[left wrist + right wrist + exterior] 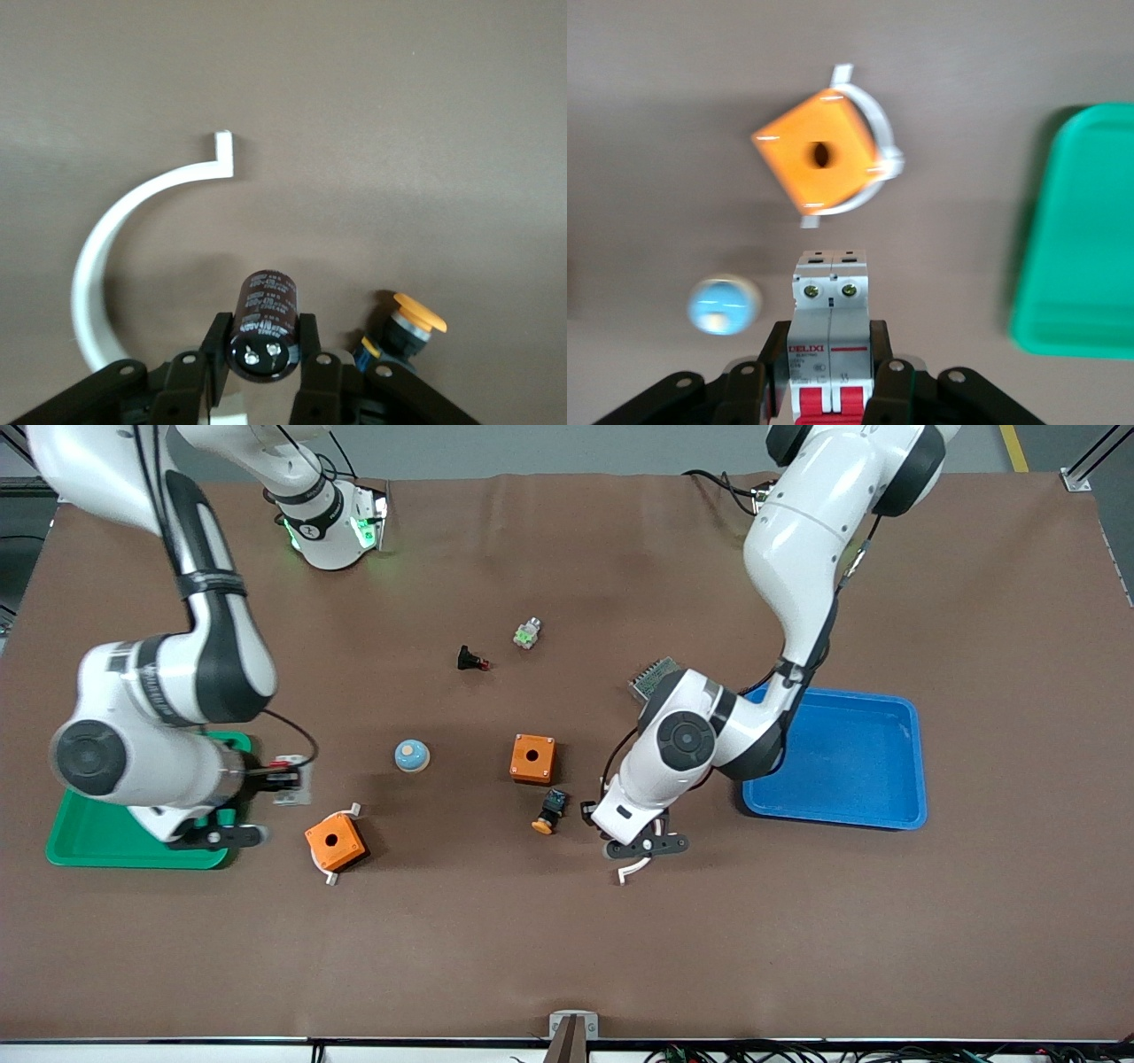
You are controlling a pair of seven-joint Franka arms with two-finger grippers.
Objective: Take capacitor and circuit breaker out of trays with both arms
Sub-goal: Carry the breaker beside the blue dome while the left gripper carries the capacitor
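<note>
My left gripper is shut on the capacitor, a dark cylinder gripped between the black fingers. It hangs over the table beside the black push-button with an orange cap. The arm hides the capacitor in the front view. My right gripper is shut on the breaker, a white-grey block with red levers, which also shows in the right wrist view. It is over the table between the green tray and an orange box.
A blue tray lies by the left arm. A white curved clip lies close to the left gripper. A second orange box, a blue dome, a black red-tipped part, a white-green part and a circuit board lie mid-table.
</note>
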